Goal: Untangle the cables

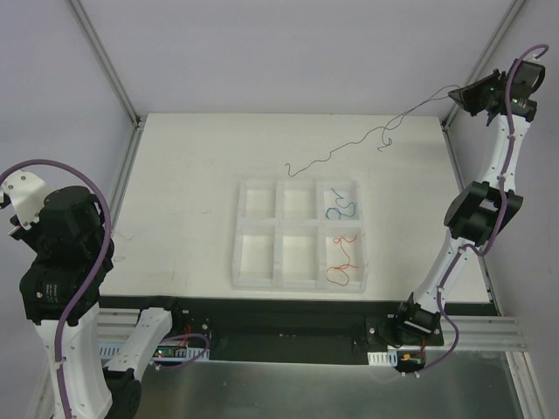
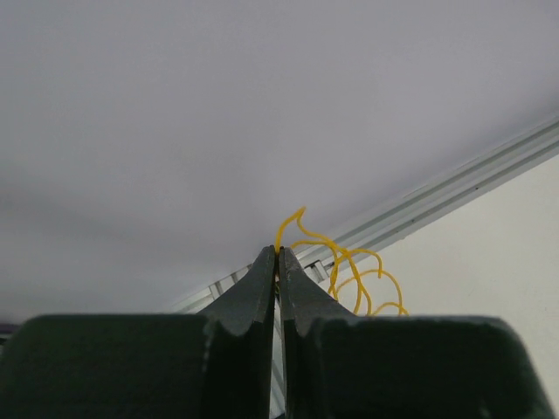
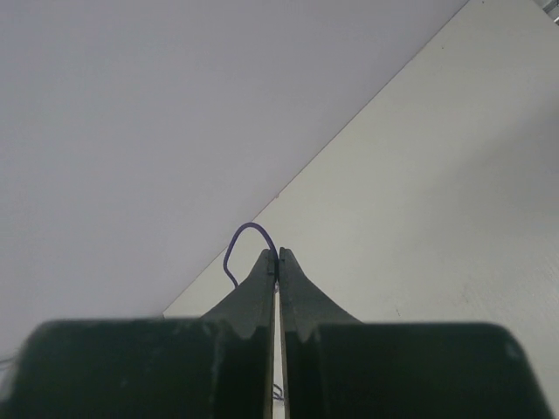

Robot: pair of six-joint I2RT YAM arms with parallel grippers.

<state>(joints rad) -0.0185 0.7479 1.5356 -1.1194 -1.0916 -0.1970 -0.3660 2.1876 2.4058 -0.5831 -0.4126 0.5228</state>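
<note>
My right gripper point(image 1: 456, 94) is raised at the far right and shut partway along a long dark purple cable point(image 1: 384, 131). The cable stretches down leftwards to the table behind the tray. In the right wrist view the gripper point(image 3: 278, 255) pinches a small loop of the cable point(image 3: 234, 251). My left gripper point(image 2: 278, 251) is shut on a curly yellow cable point(image 2: 349, 264), held up at the table's left side. A blue cable point(image 1: 341, 208) lies in the tray's far right compartment. A red and orange cable point(image 1: 342, 260) lies in the near right one.
A white six-compartment tray point(image 1: 236, 236) sits mid-table; its other compartments hold nothing. An aluminium frame rail point(image 2: 454, 188) runs along the table's left edge, with grey walls around. The left arm point(image 1: 61, 244) stands tall at the near left.
</note>
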